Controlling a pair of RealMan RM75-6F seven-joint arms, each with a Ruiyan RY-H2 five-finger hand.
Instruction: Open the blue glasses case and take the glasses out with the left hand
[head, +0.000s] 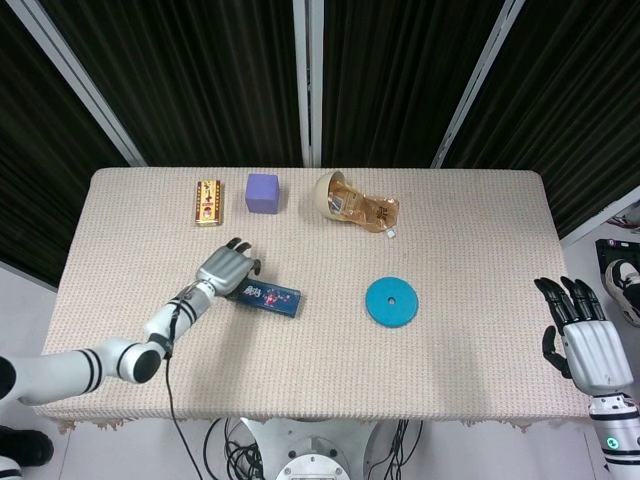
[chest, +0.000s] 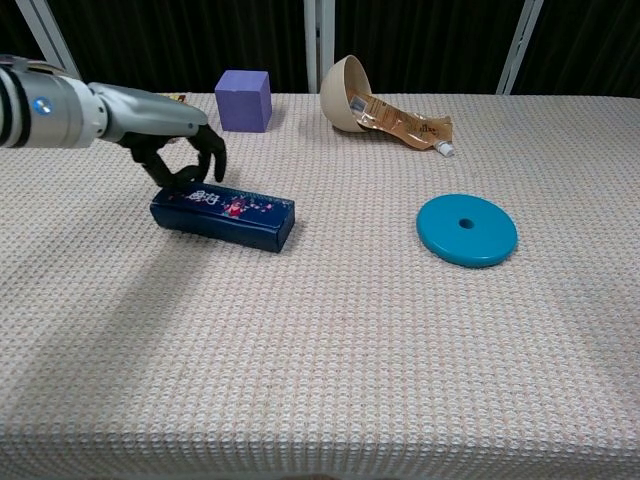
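Touching the closed blue glasses case (chest: 223, 209), the left robot hand (chest: 170, 135) curls over its end.

On the tabletop (head: 480, 260): one blue glasses case (head: 268, 296), one blue disc (head: 391, 301), one purple cube (head: 262, 193), one tipped bowl (head: 329, 195), one snack wrapper (head: 372, 212), one gold box (head: 208, 202).

yellow box (chest: 172, 97) mostly behind left arm, case (chest: 223, 213) print unreadable
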